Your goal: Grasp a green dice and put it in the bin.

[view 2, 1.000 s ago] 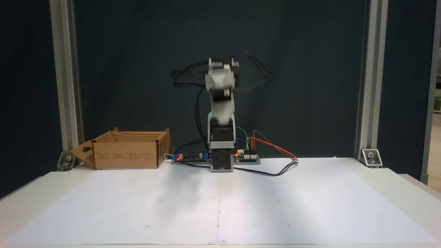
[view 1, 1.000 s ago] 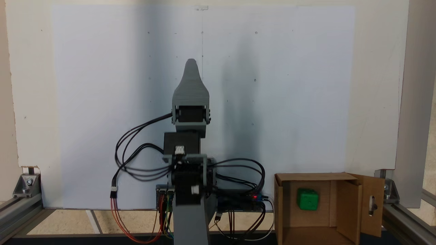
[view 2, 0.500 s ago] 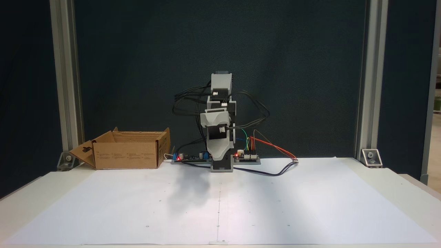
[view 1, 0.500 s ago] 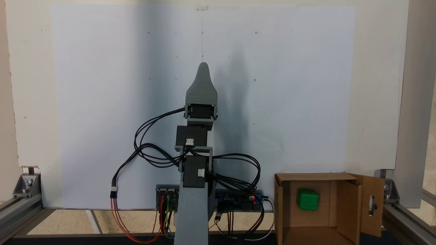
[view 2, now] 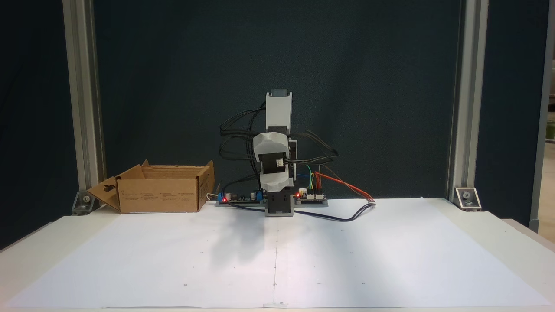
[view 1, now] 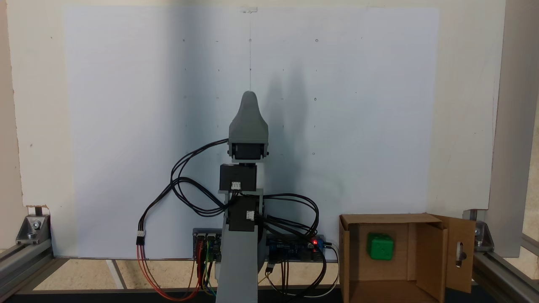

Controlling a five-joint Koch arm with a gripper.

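Note:
The green dice [view 1: 380,246] lies on the floor of the bin [view 1: 425,235], a brown cardboard box with a slotted flap at the lower right of a fixed view. From the front the bin [view 2: 160,195] stands at the back left of the table and its wall hides the dice. The arm is folded over its base in the table's middle, well apart from the bin. The grey gripper [view 1: 249,96] points away from the base with only one tip showing and nothing visible in it. Seen from the front, the gripper [view 2: 272,186] is held up above the base.
White paper [view 2: 277,255] covers the table. Control boards and looping cables [view 1: 294,248] sit beside the arm's base, between it and the bin. Aluminium frame posts [view 2: 82,108] stand at the table's back corners against a dark backdrop.
The arm has swung to centre and folded down over its base; the gripper tip pulled back toward the base. The dice stays still in the bin.

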